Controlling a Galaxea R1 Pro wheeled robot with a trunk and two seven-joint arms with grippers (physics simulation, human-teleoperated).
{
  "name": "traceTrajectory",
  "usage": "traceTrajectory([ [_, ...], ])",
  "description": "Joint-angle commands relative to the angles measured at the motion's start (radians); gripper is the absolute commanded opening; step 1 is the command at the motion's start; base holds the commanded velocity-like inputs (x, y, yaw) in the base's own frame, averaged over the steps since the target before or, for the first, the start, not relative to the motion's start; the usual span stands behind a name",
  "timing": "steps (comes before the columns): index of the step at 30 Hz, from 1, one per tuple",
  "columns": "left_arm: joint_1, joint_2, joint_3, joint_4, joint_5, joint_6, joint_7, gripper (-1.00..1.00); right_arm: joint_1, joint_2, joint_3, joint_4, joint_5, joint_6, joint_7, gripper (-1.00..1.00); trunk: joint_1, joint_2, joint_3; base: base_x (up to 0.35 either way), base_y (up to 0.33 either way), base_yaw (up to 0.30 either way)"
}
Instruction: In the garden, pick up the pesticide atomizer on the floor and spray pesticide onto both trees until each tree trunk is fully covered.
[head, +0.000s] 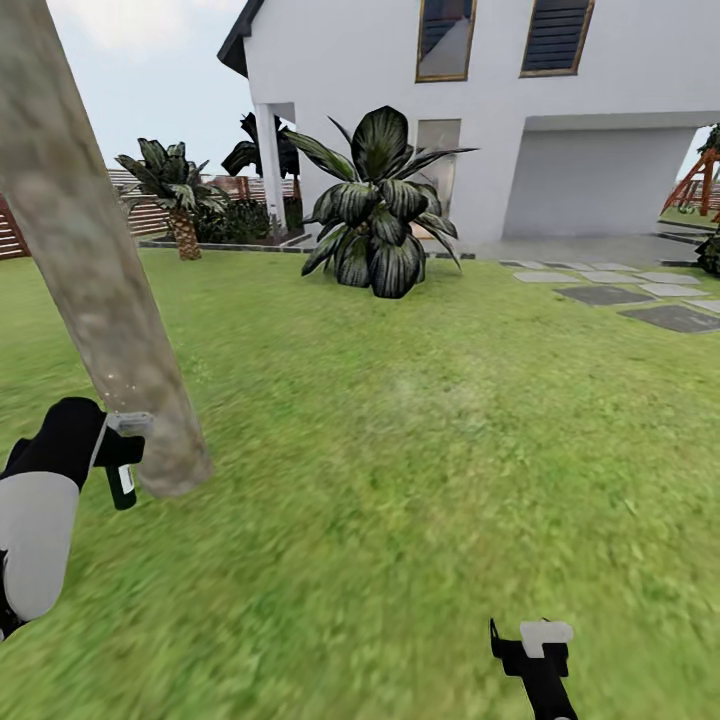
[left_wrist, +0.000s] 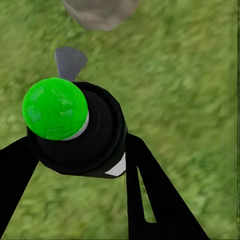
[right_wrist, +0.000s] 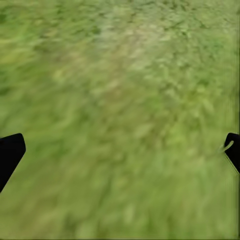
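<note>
One tree's thick, mottled grey-brown trunk (head: 95, 260) rises from the grass at the left, with its base (left_wrist: 100, 11) just ahead of my left hand. My left gripper (head: 112, 452) is shut on the pesticide atomizer (head: 122, 483), a dark green bottle with a pale label and a bright green head that almost touches the bark low down. A few pale specks float beside the trunk above it. In the left wrist view, black fingers (left_wrist: 150, 195) flank the atomizer (left_wrist: 75, 130). My right gripper (head: 533, 640) hangs open over the lawn, its fingertips (right_wrist: 10, 152) spread wide.
A large broad-leaved plant (head: 378, 205) stands mid-lawn before a white house (head: 600, 120). Grey stepping stones (head: 640, 295) lie at the far right. A short palm (head: 180, 205) and a slatted fence (head: 150, 215) are at the far left. Open grass (head: 420, 450) spreads ahead.
</note>
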Motion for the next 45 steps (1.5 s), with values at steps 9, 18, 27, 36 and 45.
traceTrajectory([
  [9,0.026,0.008,0.040,-0.001,-0.012,-0.010,-0.006,-1.00,-0.001,0.000,-0.004,0.002,0.011,-0.003,-0.006,1.00,0.000,0.000,-0.001,0.185,-0.227,0.047],
  [18,0.052,-0.007,0.053,0.002,-0.008,-0.012,-0.006,-1.00,-0.001,0.000,-0.004,0.002,0.011,-0.003,-0.006,1.00,0.000,0.000,-0.001,0.146,-0.113,0.267],
  [27,0.059,-0.086,0.055,-0.006,0.011,-0.010,0.160,-1.00,-0.001,0.000,-0.004,0.002,0.011,-0.003,-0.006,1.00,0.000,0.000,-0.001,0.169,-0.119,0.275],
  [36,0.142,-0.075,0.055,-0.012,0.033,-0.010,0.172,-1.00,-0.001,0.001,-0.003,0.002,0.012,-0.003,-0.005,1.00,0.000,0.000,-0.001,0.135,-0.119,0.041],
  [45,0.161,-0.073,0.066,-0.013,0.094,-0.011,0.169,-1.00,-0.001,0.002,-0.003,0.002,0.012,-0.003,-0.005,1.00,0.000,0.000,-0.001,0.240,-0.177,0.022],
])
